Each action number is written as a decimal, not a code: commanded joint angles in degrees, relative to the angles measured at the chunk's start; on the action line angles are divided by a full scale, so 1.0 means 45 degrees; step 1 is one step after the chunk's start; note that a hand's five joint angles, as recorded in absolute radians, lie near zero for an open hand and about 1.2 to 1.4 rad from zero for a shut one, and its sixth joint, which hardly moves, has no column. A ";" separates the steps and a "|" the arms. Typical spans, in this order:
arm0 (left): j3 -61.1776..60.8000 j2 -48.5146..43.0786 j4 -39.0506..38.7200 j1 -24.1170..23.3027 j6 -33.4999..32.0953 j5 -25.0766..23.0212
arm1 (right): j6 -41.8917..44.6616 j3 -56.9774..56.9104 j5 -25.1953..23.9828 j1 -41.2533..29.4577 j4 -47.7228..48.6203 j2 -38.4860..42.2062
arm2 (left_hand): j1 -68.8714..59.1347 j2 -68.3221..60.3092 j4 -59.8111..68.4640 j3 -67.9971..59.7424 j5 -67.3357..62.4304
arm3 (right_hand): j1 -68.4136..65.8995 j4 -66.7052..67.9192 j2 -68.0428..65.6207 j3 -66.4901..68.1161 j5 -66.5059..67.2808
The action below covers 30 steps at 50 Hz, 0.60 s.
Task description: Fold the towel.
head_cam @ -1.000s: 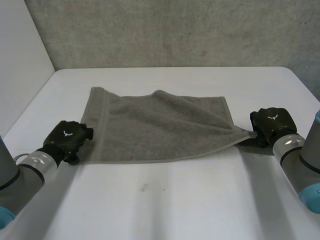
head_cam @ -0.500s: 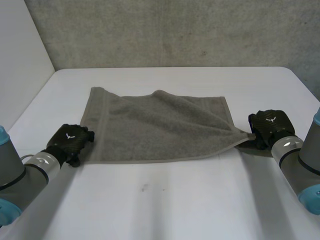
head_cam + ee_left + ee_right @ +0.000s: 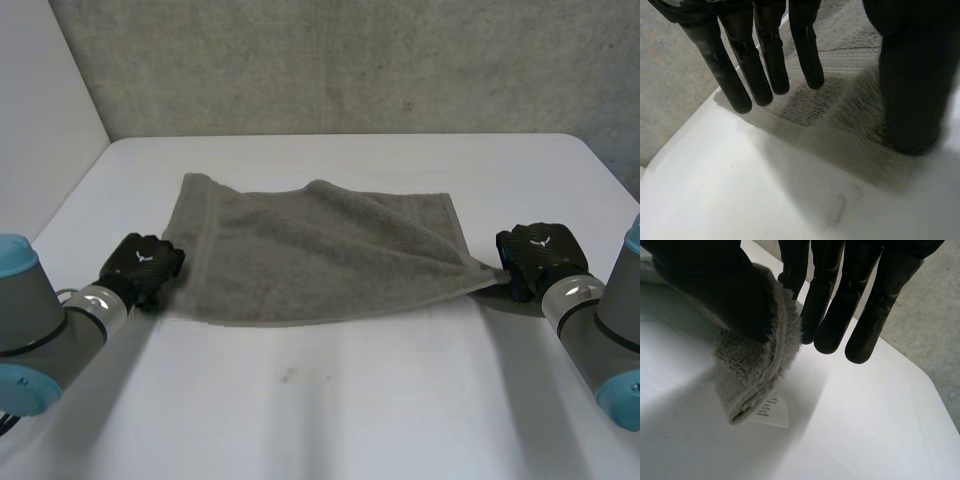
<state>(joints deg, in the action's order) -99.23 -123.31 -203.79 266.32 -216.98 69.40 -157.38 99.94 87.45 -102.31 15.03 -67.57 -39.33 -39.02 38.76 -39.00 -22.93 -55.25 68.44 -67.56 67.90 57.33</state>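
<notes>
Pinching the grey towel [image 3: 320, 260] (soft, light, probably sagging) at its 4 o'clock corner with the right hand [image 3: 535, 255], thumb against straight fingers [image 3: 832, 315]. Holding the left hand [image 3: 145, 265] open and empty at the 8 o'clock corner. Lying spread mid surface [image 3: 350, 400]; gripping hemmed corners seeming safest.

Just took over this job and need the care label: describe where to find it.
On the white table lies a grey towel. Its near corner is pinched in the right hand. At that corner's tip sits the label, a small white printed tag against plain grey pile.
</notes>
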 commanded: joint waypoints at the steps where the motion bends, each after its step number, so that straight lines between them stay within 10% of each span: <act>1: 0.0431 0.0039 -0.0005 -0.0099 0.0171 0.0008 | 0.0012 0.0056 0.0000 0.0001 0.0000 0.0016 | -0.5073 -0.5143 0.5201 -0.5146 -0.6494 | -0.5499 0.2569 -0.2764 0.2688 0.2815; 6: 0.0217 0.0253 -0.0044 -0.0314 0.0171 -0.0031 | 0.0012 0.0057 0.0000 0.0001 0.0020 0.0016 | -0.8956 -0.9026 0.9084 -0.9030 -1.0378 | -0.5499 0.2569 -0.2764 0.2688 0.2815; 30: -0.2401 0.6809 0.1201 0.0115 0.0034 0.1472 | 0.2743 -0.0606 0.0117 0.0157 -0.3060 -0.2967 | -0.9037 -0.9107 0.9165 -0.9111 -1.0459 | -0.5499 0.2569 -0.2764 0.2688 0.2815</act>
<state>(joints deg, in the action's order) -108.34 -104.09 -203.05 265.93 -216.96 74.12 -151.90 99.18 87.68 -102.02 10.21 -72.96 -65.94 -69.63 69.50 -69.31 -58.28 -55.25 68.44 -67.56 67.90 57.34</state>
